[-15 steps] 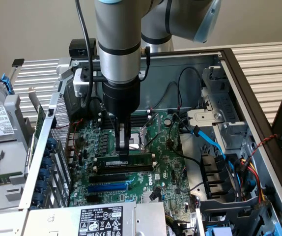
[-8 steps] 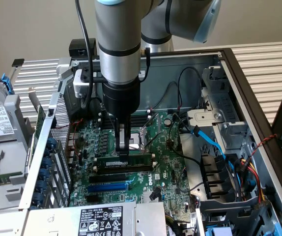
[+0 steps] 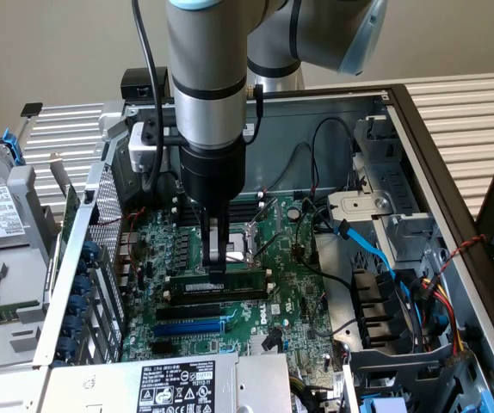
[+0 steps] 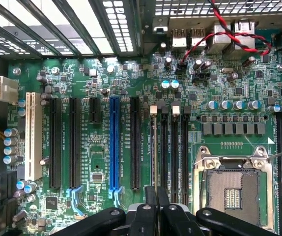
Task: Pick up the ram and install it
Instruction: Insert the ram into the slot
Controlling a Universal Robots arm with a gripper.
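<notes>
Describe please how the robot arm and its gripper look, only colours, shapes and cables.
The arm is a thick silver-grey cylinder with a light blue band and cap, ending in a black round wrist. A black cable runs down beside it. The gripper is black, with narrow straight fingers on hinged black links.

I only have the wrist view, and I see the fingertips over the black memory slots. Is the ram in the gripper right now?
Observer: Yes. In the exterior view the gripper is shut on the top edge of the ram, about midway along it.
Operator: How is the stick sitting?
Observer: It stands on edge, lengthwise along a black slot of the motherboard, and looks level. I cannot tell whether it is fully seated.
Operator: Anything close to the arm?
Observer: A blue cable runs by the drive cage on the exterior view's right, well apart from the gripper.
</notes>
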